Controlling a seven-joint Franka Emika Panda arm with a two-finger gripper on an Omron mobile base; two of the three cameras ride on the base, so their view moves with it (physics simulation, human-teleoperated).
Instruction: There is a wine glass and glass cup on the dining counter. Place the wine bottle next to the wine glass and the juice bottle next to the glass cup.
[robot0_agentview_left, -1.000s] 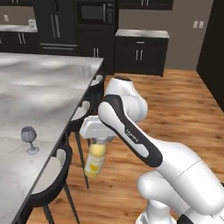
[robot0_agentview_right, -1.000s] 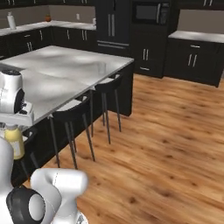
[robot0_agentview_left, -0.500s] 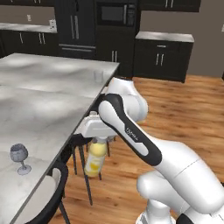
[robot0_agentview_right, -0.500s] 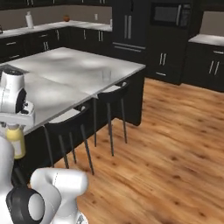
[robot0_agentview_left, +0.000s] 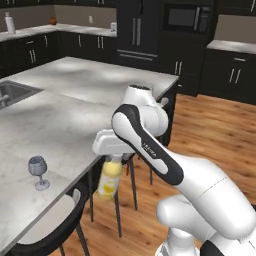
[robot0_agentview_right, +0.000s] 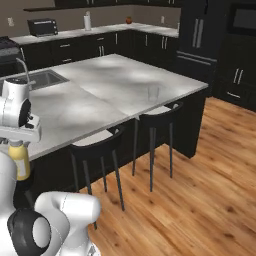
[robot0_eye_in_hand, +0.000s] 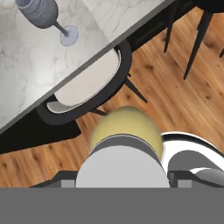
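My gripper (robot0_agentview_left: 114, 158) is shut on the juice bottle (robot0_agentview_left: 109, 178), a pale yellow bottle with a white cap, held by its neck. The bottle hangs upright over the wooden floor, just off the edge of the dining counter (robot0_agentview_left: 70, 115) and below its top. In the right base view the gripper (robot0_agentview_right: 19, 142) holds the same juice bottle (robot0_agentview_right: 20, 161). The wine glass (robot0_agentview_left: 38, 171) stands on the marble near the counter's edge, left of the bottle. The hand view looks down past the bottle's cap (robot0_eye_in_hand: 122, 168) at the wine glass (robot0_eye_in_hand: 44, 14). The glass cup (robot0_agentview_right: 153, 92) stands near the counter's far corner. The wine bottle is out of view.
Dark stools (robot0_agentview_right: 97, 145) line the counter's edge, and one stool seat (robot0_eye_in_hand: 85, 84) lies beside the bottle, towards the counter. A steel sink (robot0_agentview_left: 11, 93) with a tap (robot0_agentview_right: 21, 67) is set into the counter. Dark cabinets and a fridge (robot0_agentview_left: 137, 30) stand at the back.
The whole picture has shifted, so the base has driven along the counter. The juice bottle stays in the gripper, at the same place against the arm.
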